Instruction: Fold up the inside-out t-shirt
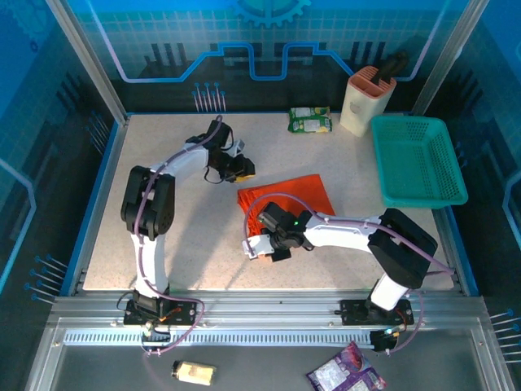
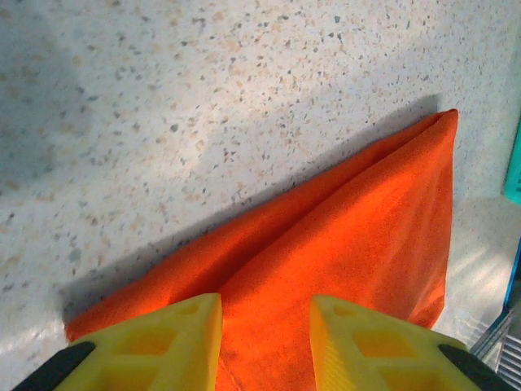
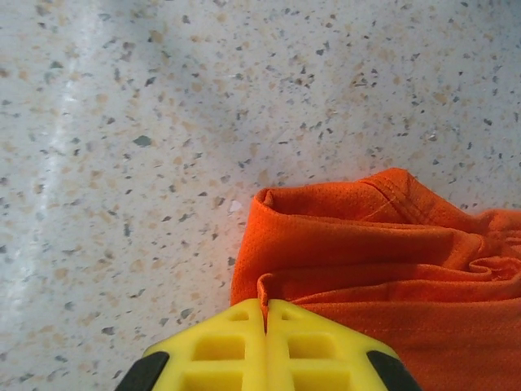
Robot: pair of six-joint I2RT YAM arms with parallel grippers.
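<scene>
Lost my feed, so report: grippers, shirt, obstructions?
Right gripper shut on t-shirt edge. Left gripper open, over t-shirt. Basket off to side, nothing blocking.

Both arms reached an orange t-shirt (image 1: 295, 194) on the speckled table (image 1: 163, 147).
The shirt lay near the table's middle as a compact, flattened shape. The left gripper (image 1: 238, 169) sat at its far left corner and the right gripper (image 1: 259, 249) at its near left edge, where the cloth bunched. Well to the right stood a teal mesh basket (image 1: 381, 163), with a beige holder (image 1: 362, 106) and a green packet (image 1: 310, 120) along the far edge.
</scene>
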